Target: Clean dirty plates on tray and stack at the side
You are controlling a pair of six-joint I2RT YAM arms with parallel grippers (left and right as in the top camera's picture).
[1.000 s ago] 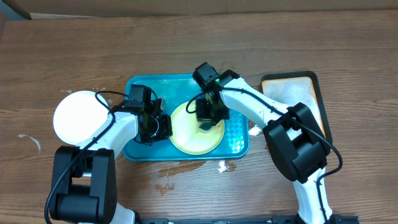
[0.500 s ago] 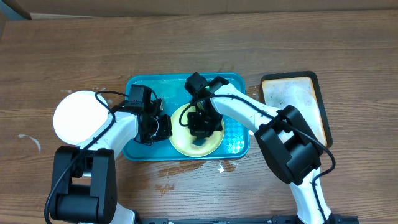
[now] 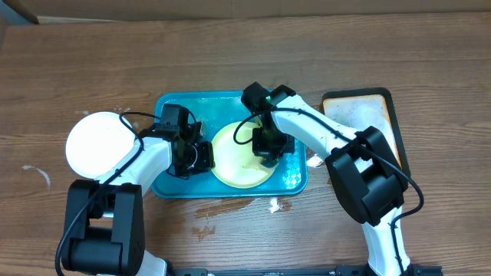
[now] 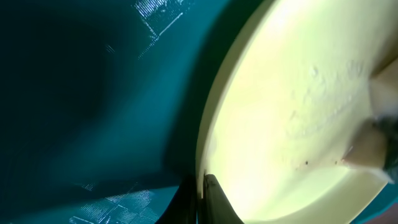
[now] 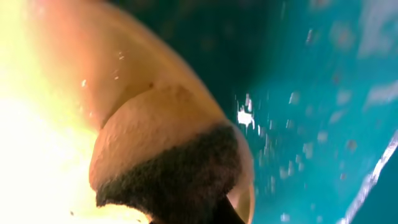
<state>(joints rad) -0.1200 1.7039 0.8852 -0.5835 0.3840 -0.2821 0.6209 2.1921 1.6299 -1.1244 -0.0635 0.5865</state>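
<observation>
Wooden table (image 3: 230, 46) | left jaws clenched on yellow-green plate (image 3: 232, 165) rim | right jaws grasping sponge (image 5: 165, 149) (on plate)

Right tool (image 3: 268, 148) blocks the plate's (image 3: 234, 165) upper right from overhead. Up close it's all blur, sponge (image 5: 161, 155) on the plate cut off below.

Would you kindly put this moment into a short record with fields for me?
tray: teal tray, mid-table
plate in tray: yellow-green plate, lying flat
left gripper: shut on the yellow-green plate's left rim
right gripper: shut on the sponge, which is pressed onto the plate
set aside: white plate, left of the tray; number stacked unclear
other: beige tray, right of the teal tray
</observation>
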